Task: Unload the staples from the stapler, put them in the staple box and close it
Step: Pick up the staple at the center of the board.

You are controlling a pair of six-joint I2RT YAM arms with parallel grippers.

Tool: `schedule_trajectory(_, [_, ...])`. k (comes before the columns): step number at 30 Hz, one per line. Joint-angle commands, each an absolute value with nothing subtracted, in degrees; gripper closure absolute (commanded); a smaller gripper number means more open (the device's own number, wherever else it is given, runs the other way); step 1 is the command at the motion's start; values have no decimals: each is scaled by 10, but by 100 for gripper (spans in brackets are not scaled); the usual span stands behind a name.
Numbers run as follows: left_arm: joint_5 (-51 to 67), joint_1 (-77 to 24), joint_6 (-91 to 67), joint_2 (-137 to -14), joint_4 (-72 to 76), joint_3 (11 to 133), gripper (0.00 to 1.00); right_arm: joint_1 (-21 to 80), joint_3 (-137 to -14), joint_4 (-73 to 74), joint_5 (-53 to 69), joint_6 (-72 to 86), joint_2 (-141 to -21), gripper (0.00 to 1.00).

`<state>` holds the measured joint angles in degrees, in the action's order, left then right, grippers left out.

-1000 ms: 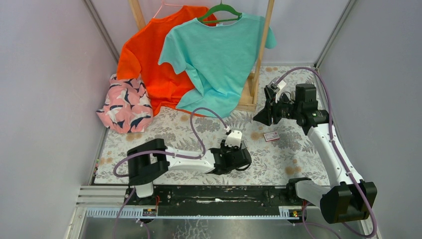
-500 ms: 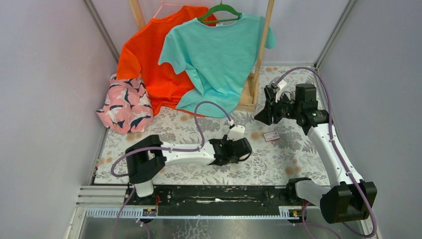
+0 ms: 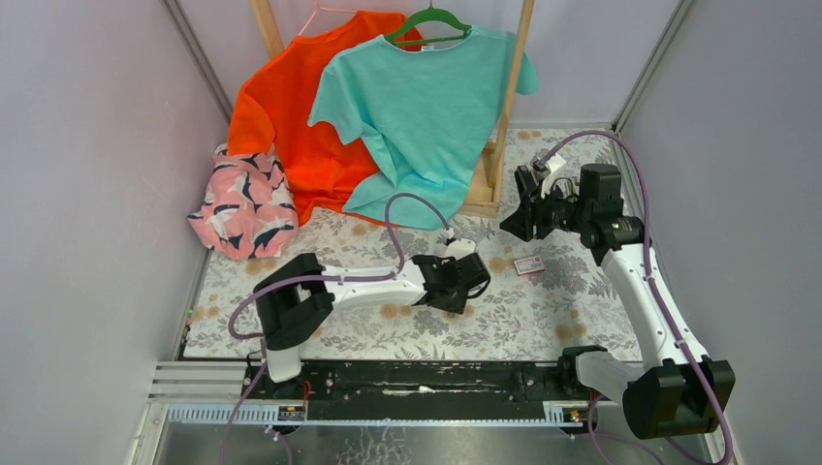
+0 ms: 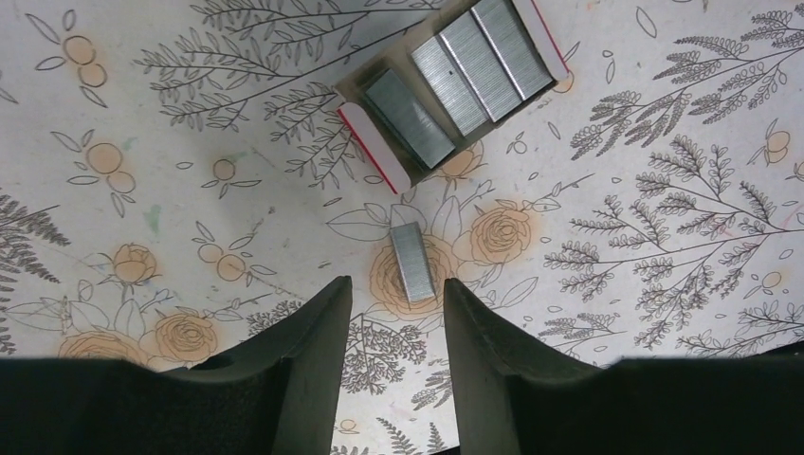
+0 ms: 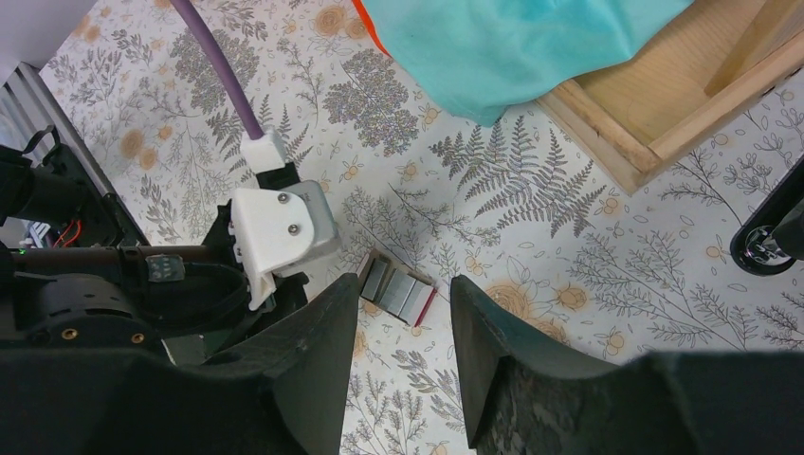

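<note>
Near the middle of the desk, a little toward the right edge, my left gripper (image 4: pixel 394 301) hangs low over the flowered cloth (image 4: pixel 190 142). Its jaws are parted a moderate way and grip nothing. The loose strip of staples (image 4: pixel 413 263) lies flat on the cloth just beyond the gap between my fingertips, touching neither finger (image 4: pixel 318 332). Just past it sits the small white-and-pink box (image 4: pixel 365 142), its open top facing up, with the boxed strips (image 4: pixel 479 62) packed side by side inside.

Toward the far right corner, my right gripper (image 5: pixel 403 303) is held well above the desk, jaws apart and empty. Its camera looks down on the same box and my left wrist. The teal shirt (image 3: pixel 426 116) hangs along the far edge.
</note>
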<state>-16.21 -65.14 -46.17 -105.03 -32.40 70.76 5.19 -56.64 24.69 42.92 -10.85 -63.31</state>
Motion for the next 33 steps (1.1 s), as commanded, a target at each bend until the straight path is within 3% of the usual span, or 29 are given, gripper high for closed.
schedule_trajectory(1, [-132, -646, -460, -1072, -354, 744, 52, 49, -571, 229, 424, -109, -617, 51])
schedule_trajectory(33, [-74, -620, -475, -1128, -364, 759, 58, 49, -568, 225, 425, -116, -605, 51])
